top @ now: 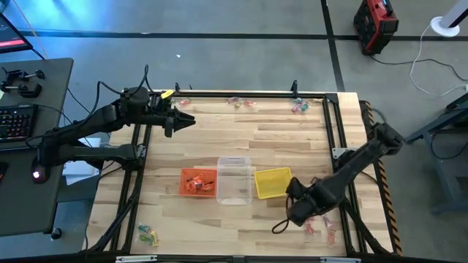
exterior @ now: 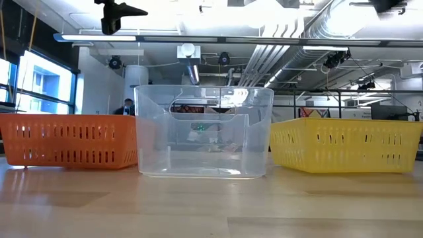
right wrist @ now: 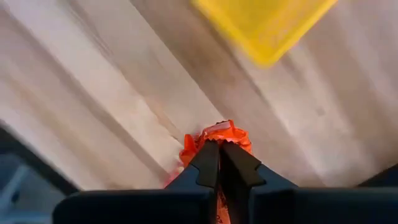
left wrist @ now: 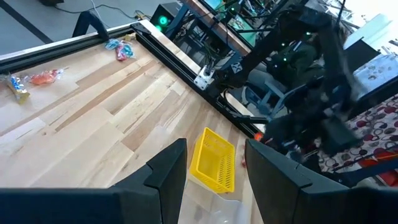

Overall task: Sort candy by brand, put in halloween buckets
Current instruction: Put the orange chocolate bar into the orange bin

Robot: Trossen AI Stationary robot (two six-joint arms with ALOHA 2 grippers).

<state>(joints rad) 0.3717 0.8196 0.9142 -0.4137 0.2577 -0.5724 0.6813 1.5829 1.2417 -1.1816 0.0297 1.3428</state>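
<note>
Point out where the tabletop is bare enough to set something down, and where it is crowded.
Bare wood spans the middle, between the left claw and the row of orange bucket, clear bucket and yellow bucket. Crowded: the pink candies by the right claw, shut on a red-orange candy.

Bare tabletop point(top: 241, 135) is lying open across the middle. The orange bucket point(top: 198, 182), clear bucket point(top: 234, 180) and yellow bucket point(top: 272, 182) are standing side by side, with bare wood between them and the front edge.
</note>
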